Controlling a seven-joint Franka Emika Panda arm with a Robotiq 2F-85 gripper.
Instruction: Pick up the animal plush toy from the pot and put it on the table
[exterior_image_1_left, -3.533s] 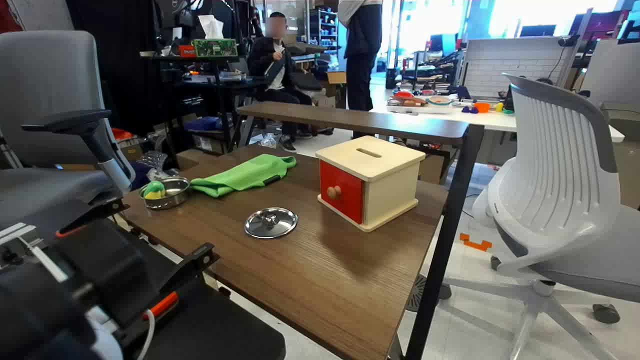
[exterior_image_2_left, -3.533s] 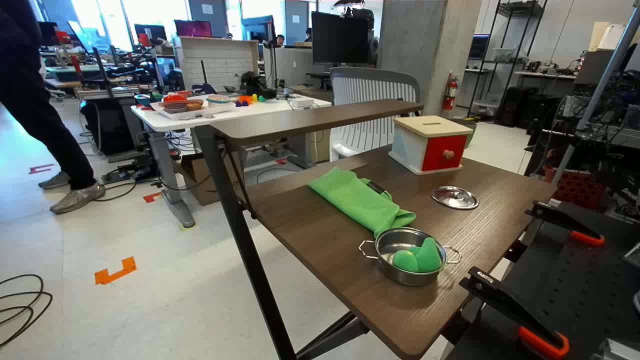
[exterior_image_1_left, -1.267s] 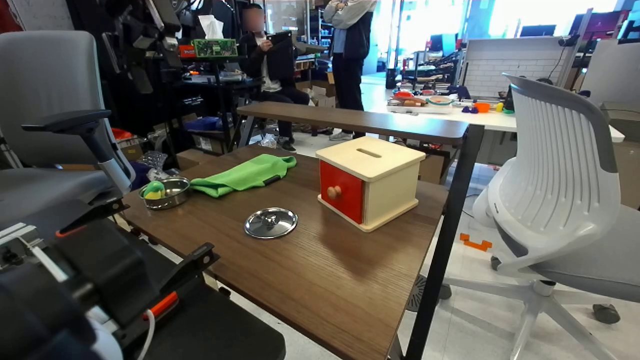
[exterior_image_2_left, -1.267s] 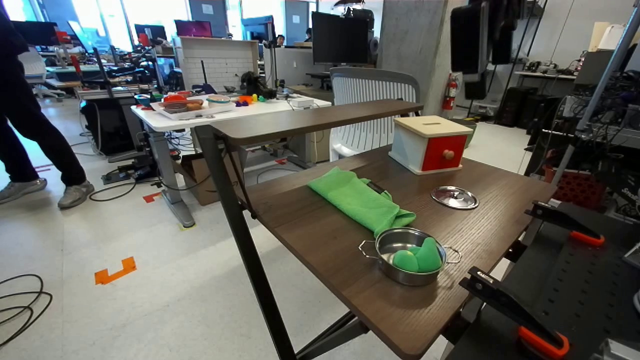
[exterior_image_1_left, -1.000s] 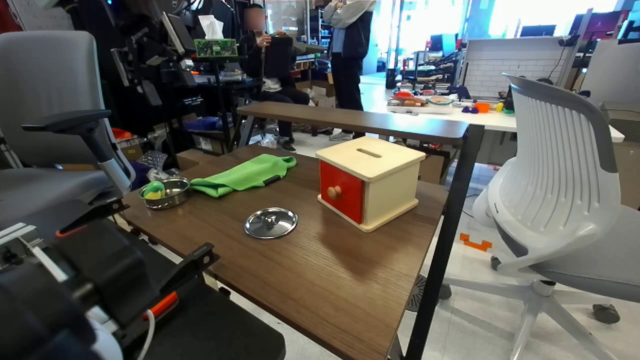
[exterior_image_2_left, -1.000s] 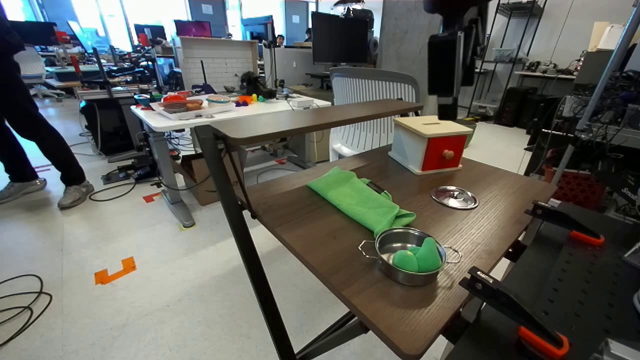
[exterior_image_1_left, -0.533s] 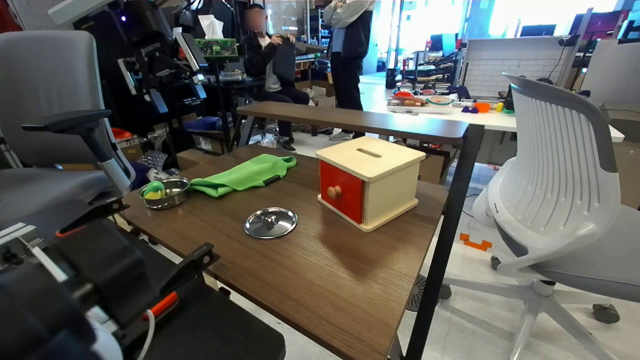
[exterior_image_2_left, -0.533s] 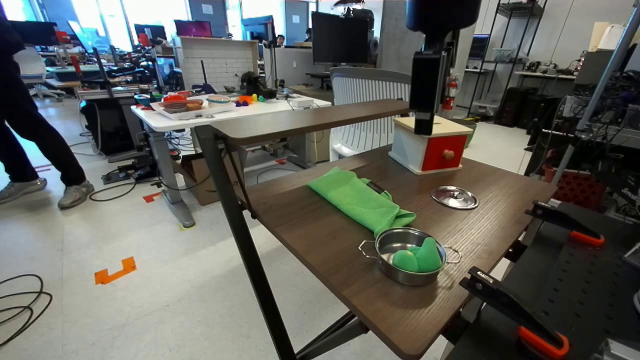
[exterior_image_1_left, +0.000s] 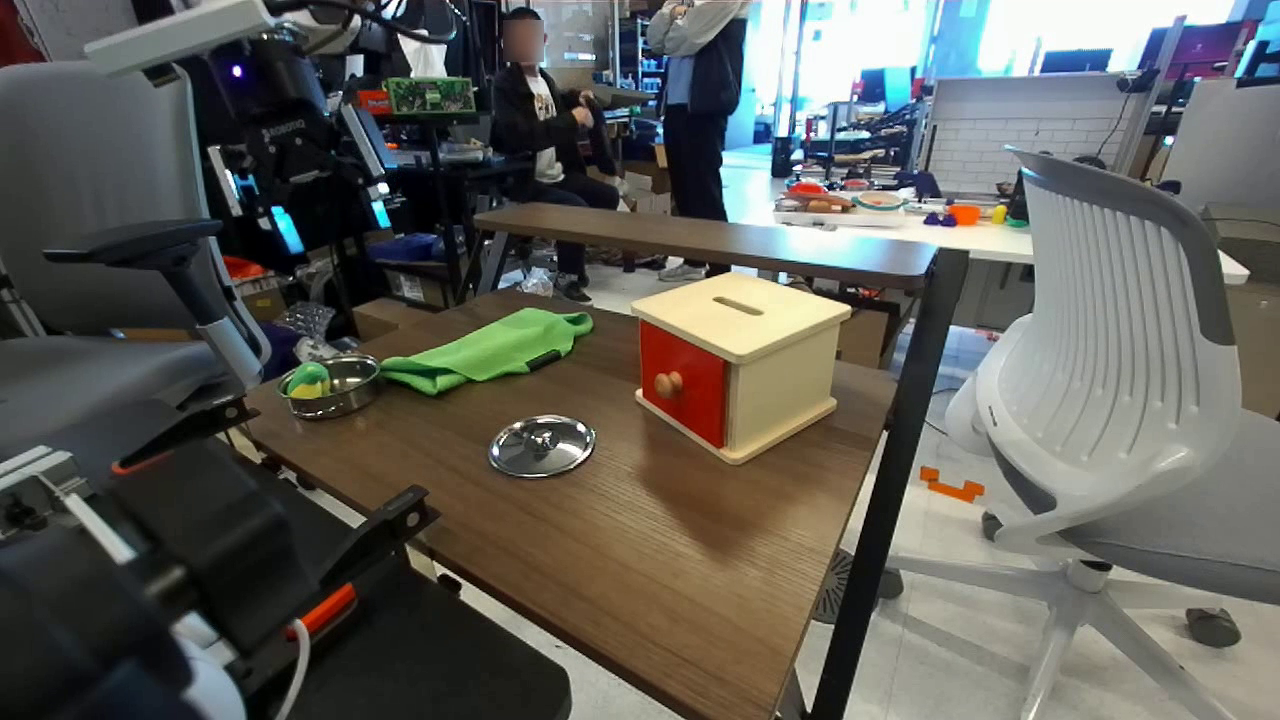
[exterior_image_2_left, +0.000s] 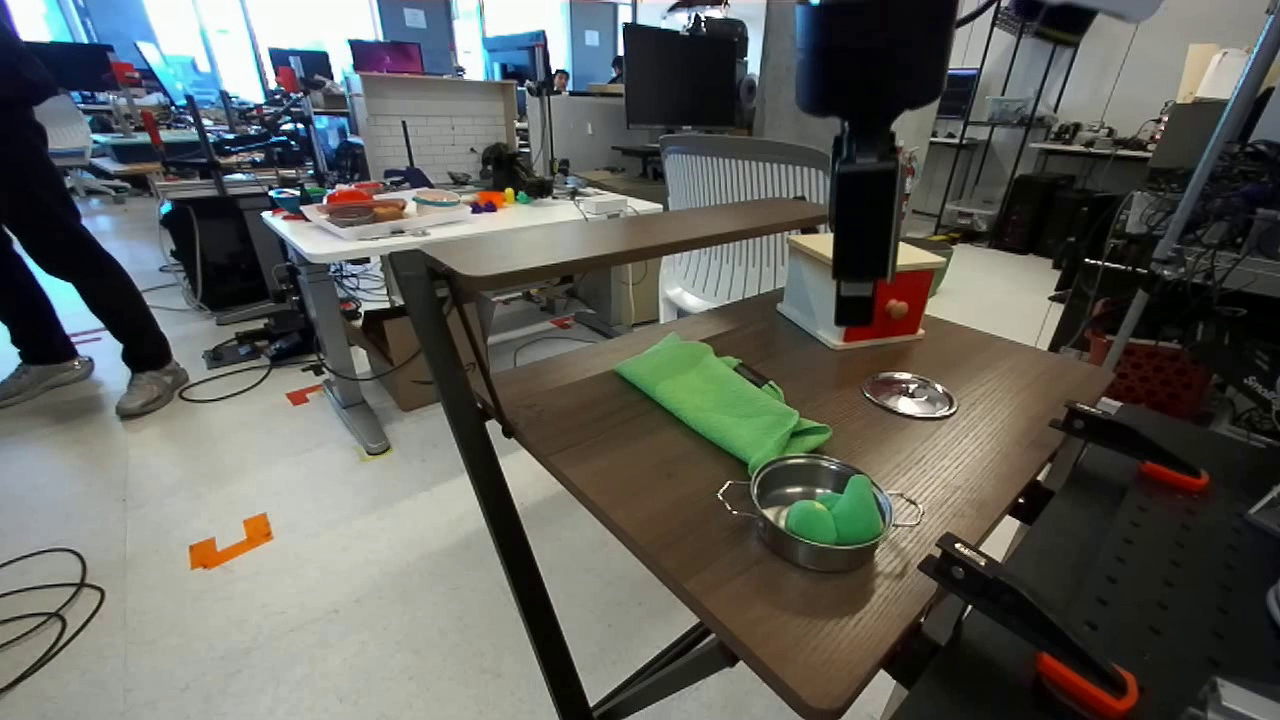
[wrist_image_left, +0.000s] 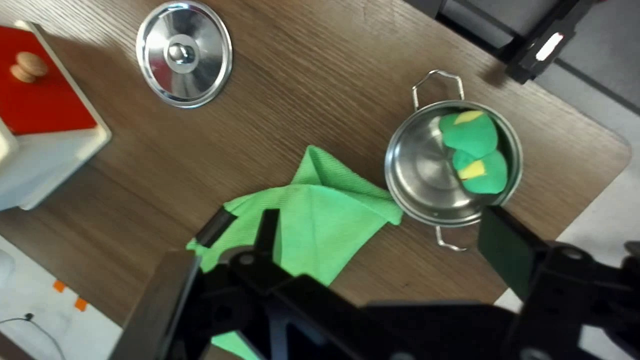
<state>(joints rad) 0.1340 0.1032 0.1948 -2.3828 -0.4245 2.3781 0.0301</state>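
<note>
The animal plush toy (wrist_image_left: 472, 137), a small green lump with yellow patches, lies in the pot (wrist_image_left: 420, 165), against one side of its wall. Toy (exterior_image_1_left: 308, 380) (exterior_image_2_left: 850, 515) and pot (exterior_image_1_left: 345, 402) (exterior_image_2_left: 815, 556) show in both exterior views. The pot is shallow, silver and two-handled, near a corner of the dark brown table (exterior_image_1_left: 620, 560). My gripper (exterior_image_1_left: 334, 222) is open and empty, high above the table. In the wrist view the fingers (wrist_image_left: 382, 217) are wide apart, the cloth and the pot's near handle showing between them; the toy lies beyond the fingertips.
A bright-green cloth (wrist_image_left: 320, 220) lies against the pot's side. A silver lid (exterior_image_1_left: 542, 446) and a red-and-wood box (exterior_image_1_left: 740, 370) stand farther along the table. A raised shelf (exterior_image_2_left: 640, 240) runs along one side. Black clamps (exterior_image_2_left: 1030, 610) grip the opposite edge.
My gripper, out of view at first, has come in from above and moved down over the table, still open. The toy, pot, cloth, lid and box have not moved.
</note>
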